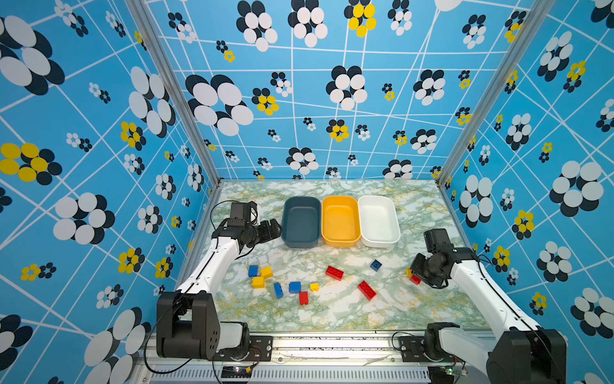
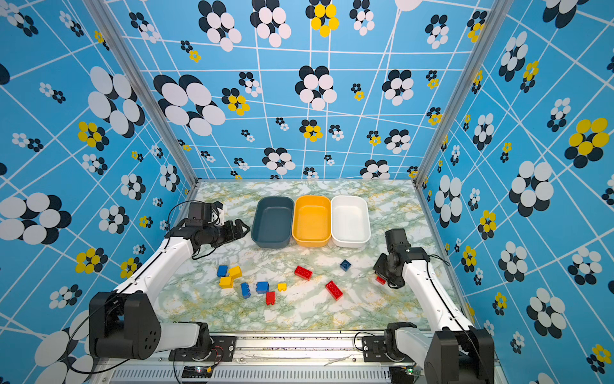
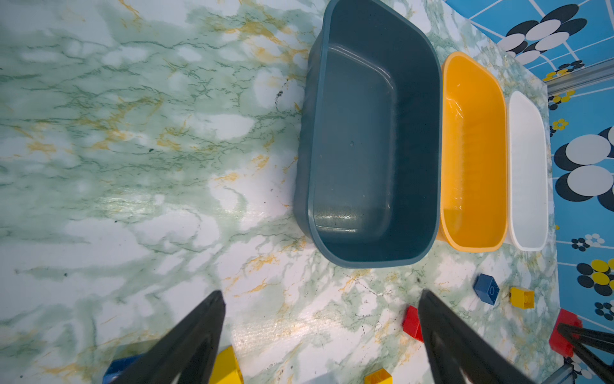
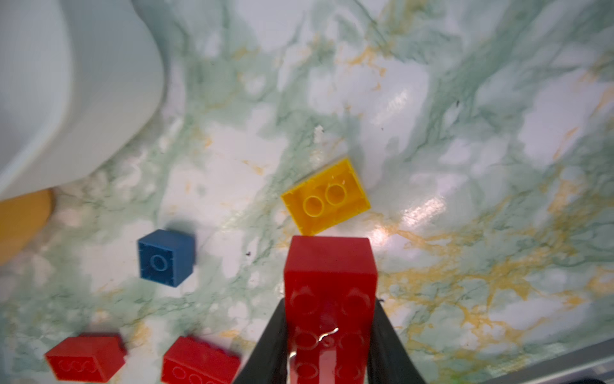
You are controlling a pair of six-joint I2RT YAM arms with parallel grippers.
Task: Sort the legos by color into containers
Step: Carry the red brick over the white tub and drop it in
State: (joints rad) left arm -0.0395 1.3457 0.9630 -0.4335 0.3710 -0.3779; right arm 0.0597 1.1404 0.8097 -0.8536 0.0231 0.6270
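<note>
Right claw (image 4: 329, 319): you grip a long red brick (image 4: 329, 266) just beside a yellow brick (image 4: 327, 196).
Left claw (image 3: 320, 296): yours gapes wide, near the teal tub (image 3: 372, 149).
Other legos (image 1: 294, 287): loose on your table (image 1: 332, 312), before the tubs (image 1: 340, 221).

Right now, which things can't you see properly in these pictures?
- The red brick in the right fingers: the arm covers most of it in both top views.
- The yellow brick beside it: only a sliver shows in a top view, behind that arm.
- The white tub: blurred and cut off in the right wrist view.
- A blue brick: in the left wrist view, behind a left finger and the edge.
</note>
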